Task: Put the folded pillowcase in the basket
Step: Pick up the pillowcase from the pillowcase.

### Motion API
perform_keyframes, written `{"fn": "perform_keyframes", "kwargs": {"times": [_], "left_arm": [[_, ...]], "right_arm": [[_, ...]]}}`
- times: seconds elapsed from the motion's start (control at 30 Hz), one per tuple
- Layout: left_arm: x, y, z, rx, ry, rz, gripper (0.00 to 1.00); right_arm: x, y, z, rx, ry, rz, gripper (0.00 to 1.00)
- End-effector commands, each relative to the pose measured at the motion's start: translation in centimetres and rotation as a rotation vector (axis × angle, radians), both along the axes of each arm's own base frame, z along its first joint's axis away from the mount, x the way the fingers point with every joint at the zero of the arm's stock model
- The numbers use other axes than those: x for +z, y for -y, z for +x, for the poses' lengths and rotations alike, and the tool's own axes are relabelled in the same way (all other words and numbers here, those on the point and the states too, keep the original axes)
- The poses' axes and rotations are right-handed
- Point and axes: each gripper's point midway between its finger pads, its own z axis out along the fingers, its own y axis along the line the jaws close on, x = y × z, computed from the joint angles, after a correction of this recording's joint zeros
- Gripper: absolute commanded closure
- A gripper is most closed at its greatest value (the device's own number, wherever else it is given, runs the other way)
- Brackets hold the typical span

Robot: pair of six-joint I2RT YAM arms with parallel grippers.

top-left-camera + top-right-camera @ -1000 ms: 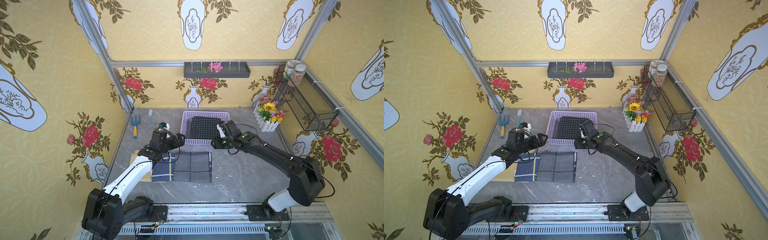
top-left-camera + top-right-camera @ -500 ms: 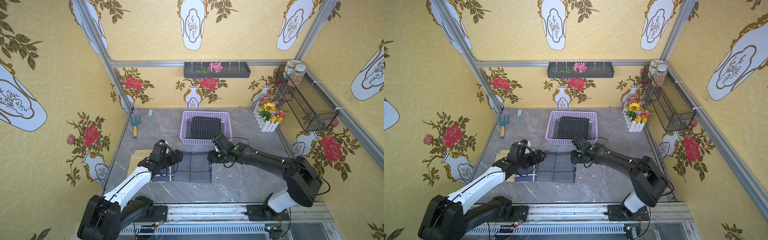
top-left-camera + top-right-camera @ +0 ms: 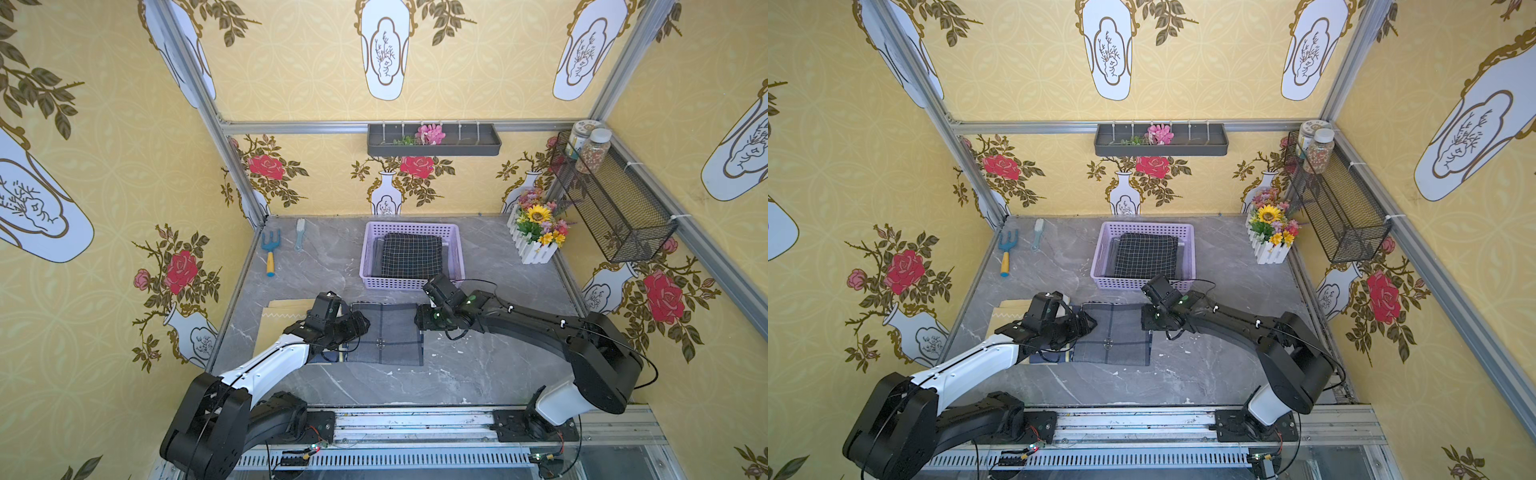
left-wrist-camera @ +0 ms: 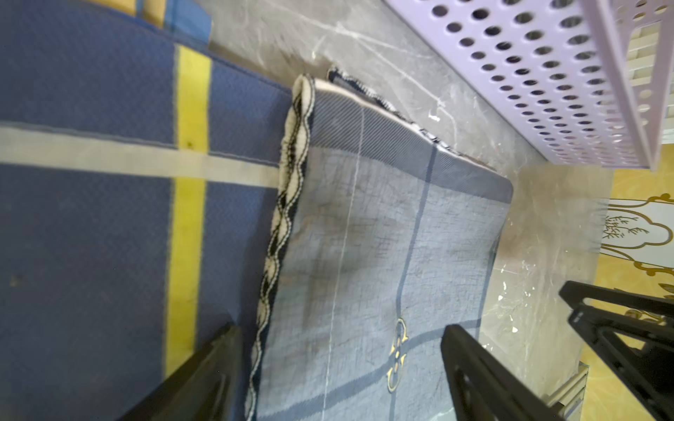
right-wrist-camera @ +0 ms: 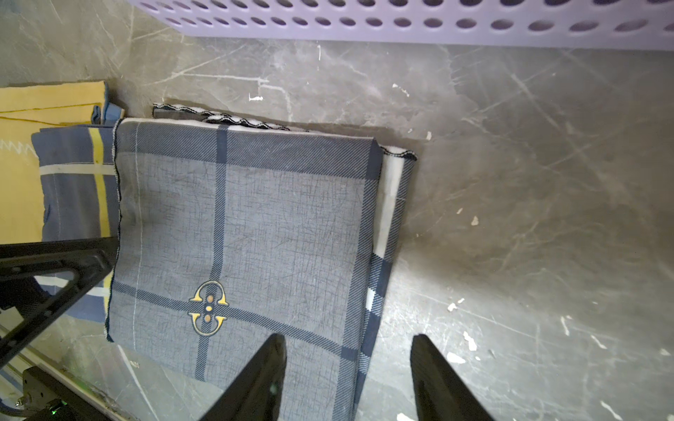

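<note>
Top views: folded pillowcase (image 3: 386,338) lies flat on the bench (image 3: 478,365), just near of the lilac basket (image 3: 390,283). Left claw (image 3: 362,325) sits at its left edge, right claw (image 3: 1146,323) at its right edge.

Left wrist: jaws wide, straddling that edge over the blue striped cloth (image 4: 91,237). Risk: pinching both cloths.

Right wrist: jaws partly apart, empty. Height is hard to judge. Risk: catching only the top ply, so the fold opens.

Left pincer (image 4: 341,330), right pincer (image 5: 348,339): both low, agape.
</note>
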Motion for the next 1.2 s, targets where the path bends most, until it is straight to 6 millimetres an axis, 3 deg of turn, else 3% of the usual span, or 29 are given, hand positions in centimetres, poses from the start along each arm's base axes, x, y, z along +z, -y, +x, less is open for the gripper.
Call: {"fn": "perform_keyframes", "kwargs": {"times": [0.0,0.2,0.47,0.7,1.17], "left_arm": [[-0.3,0.8,0.0,-0.03,-0.003,-0.036,0.14],[-1.1,1.5,-0.2,-0.054,-0.03,-0.046,0.22],[-1.6,2.5,-0.8,-0.093,-0.054,-0.045,0.44],[-1.6,2.3,-0.7,-0.078,-0.049,-0.04,0.54],[-2.3,1.7,-1.7,-0.07,-0.058,0.013,0.6]], "right_arm": [[0.3,0.1,0.2,-0.02,0.016,0.005,0.41],[0.2,0.4,0.0,-0.029,0.009,0.002,0.41],[-0.5,1.4,-0.5,-0.067,-0.006,-0.021,0.41],[-1.8,1.1,-0.5,-0.065,-0.039,-0.035,0.41],[-4.1,-0.7,0.5,-0.056,-0.084,-0.037,0.42]]}}
